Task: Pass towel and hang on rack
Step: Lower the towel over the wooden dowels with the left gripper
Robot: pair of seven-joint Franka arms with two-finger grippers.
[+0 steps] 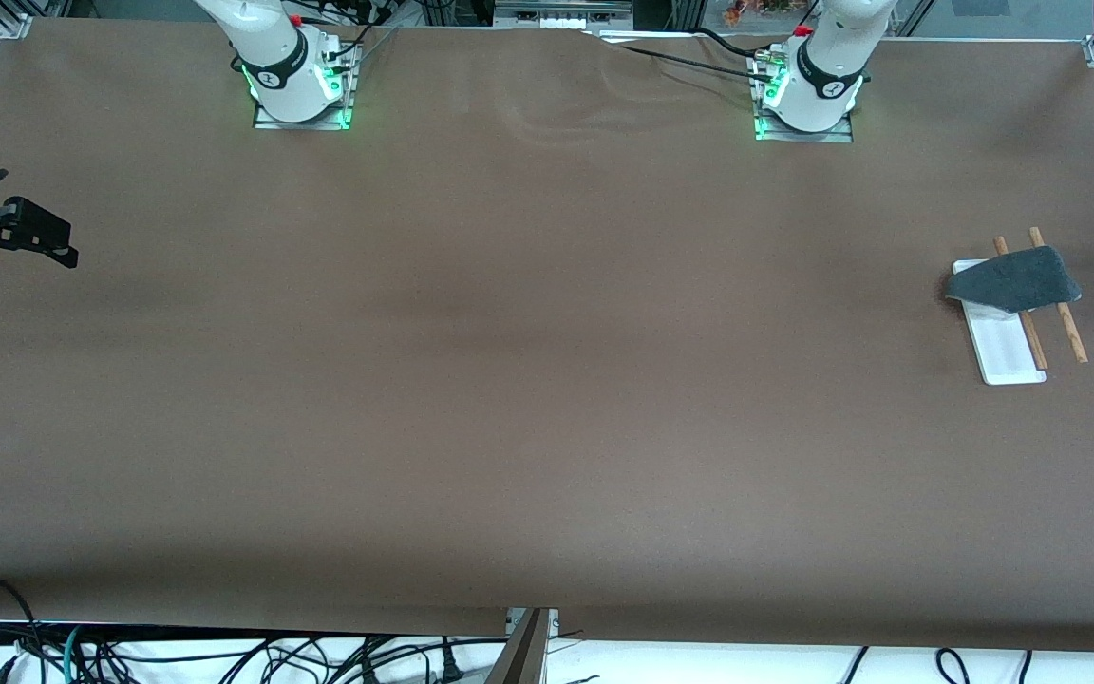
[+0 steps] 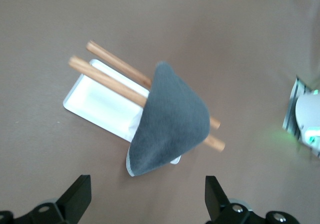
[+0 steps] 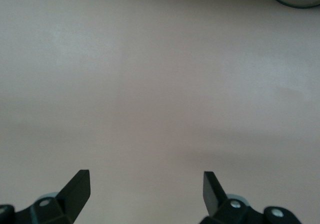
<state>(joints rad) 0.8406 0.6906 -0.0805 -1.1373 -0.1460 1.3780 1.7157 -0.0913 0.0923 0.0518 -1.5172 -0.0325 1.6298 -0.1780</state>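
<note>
The dark grey towel (image 1: 1017, 278) hangs draped over the two wooden rods (image 1: 1074, 337) of the rack, whose white base (image 1: 1008, 356) stands toward the left arm's end of the table. In the left wrist view the towel (image 2: 172, 121) lies across the rods (image 2: 107, 73) and overhangs the white base (image 2: 100, 101); its pale edge trim shows, no pink patch. My left gripper (image 2: 148, 199) is open and empty, up in the air over the table just beside the towel. My right gripper (image 3: 146, 194) is open and empty over bare table.
The brown table (image 1: 528, 361) spreads wide between the arms. My right gripper (image 1: 10, 233) juts in at the table's edge at the right arm's end. The left arm's base (image 2: 307, 119) shows near the rack. Cables (image 1: 224, 655) lie below the table's near edge.
</note>
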